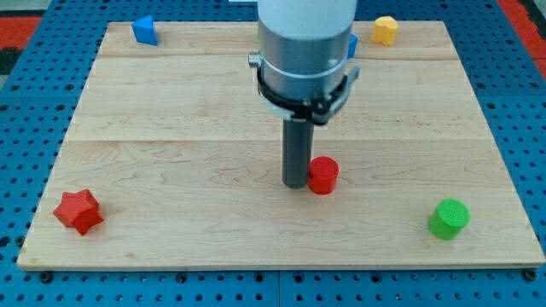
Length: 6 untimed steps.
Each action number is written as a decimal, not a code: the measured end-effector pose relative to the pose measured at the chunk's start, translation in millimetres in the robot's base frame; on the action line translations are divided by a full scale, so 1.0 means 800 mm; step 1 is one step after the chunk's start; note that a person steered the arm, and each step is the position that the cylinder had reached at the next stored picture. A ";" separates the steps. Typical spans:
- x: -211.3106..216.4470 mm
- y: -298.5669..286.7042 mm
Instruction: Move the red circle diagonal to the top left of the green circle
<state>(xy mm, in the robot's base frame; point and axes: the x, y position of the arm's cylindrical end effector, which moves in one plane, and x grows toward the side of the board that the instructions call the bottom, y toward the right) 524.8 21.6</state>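
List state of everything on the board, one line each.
my tip: on the board, touching the red circle's left side as far as the view shows.
red circle: upright, near board centre, up and left of the green circle.
green circle: upright, lower right, alone.
red star: lower left, alone.
blue block: top left edge.
yellow block: top right edge.
second blue block: mostly hidden behind the arm.

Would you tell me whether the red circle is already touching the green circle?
No, the red circle sits beside my tip mid-board, well apart from the green circle at the view's lower right.
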 end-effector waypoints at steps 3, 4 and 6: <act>-0.074 0.072; -0.135 0.049; -0.142 -0.022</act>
